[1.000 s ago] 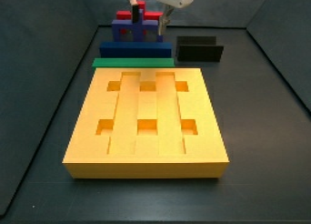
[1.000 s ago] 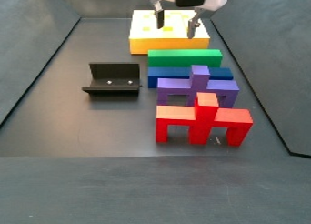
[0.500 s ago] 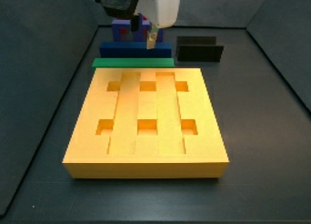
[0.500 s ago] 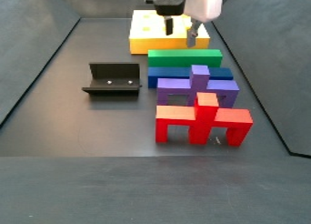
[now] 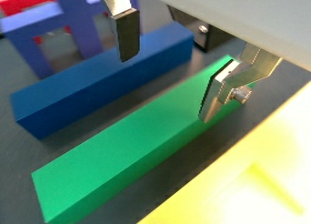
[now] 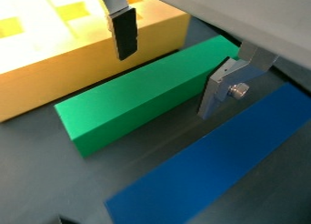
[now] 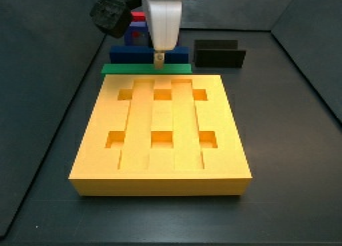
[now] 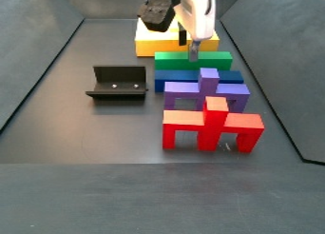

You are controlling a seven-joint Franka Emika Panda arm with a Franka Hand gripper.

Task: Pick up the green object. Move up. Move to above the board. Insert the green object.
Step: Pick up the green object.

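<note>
No text, label, brand, number or sign could be read anywhere: none on the green object (image 6: 145, 96), the board (image 7: 160, 130), or the gripper (image 5: 176, 64) straddling the bar.

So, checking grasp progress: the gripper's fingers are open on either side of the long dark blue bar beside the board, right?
Not the blue bar: the open gripper straddles the long flat green bar, as both wrist views show. The dark blue bar lies beside it.

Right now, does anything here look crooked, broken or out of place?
Nothing stands out. The green bar lies flat and square between the orange-yellow board and the dark blue bar. The gripper is open, its fingers on either side of the green bar, apparently not clamped. The fixture stands apart, upright.
</note>
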